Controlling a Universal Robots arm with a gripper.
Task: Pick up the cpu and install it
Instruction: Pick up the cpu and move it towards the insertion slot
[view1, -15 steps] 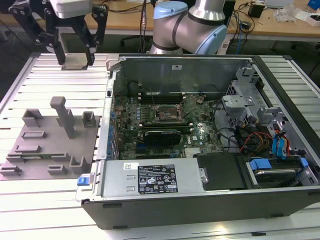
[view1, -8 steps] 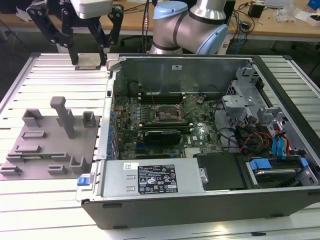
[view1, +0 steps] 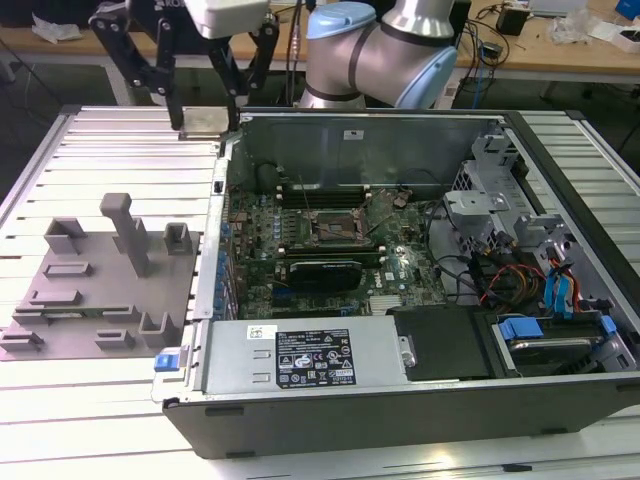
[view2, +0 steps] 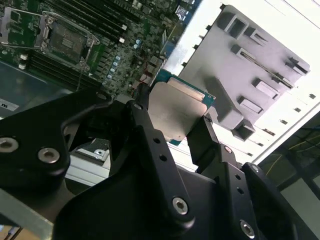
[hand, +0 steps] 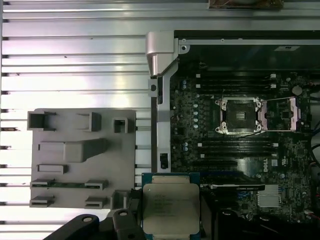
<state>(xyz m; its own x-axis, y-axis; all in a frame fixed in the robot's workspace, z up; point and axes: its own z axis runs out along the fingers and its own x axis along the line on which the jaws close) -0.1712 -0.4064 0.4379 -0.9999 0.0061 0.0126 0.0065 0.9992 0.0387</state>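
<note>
Claw (view1: 207, 122) fingers (view2: 150, 145) pinch the cpu (view2: 175, 112) between them, which the exterior view puts just outside the computer case (view1: 400, 410).

A silver-grey slatted metal surface (view1: 110, 150) carries two things: a large grey plastic plate with upright blocks (view1: 95, 300), lying flat toward the exterior view's left, and just beside it, toward the right, a big dark open computer case (view1: 400, 415) on its side, its green circuit board exposed
</note>
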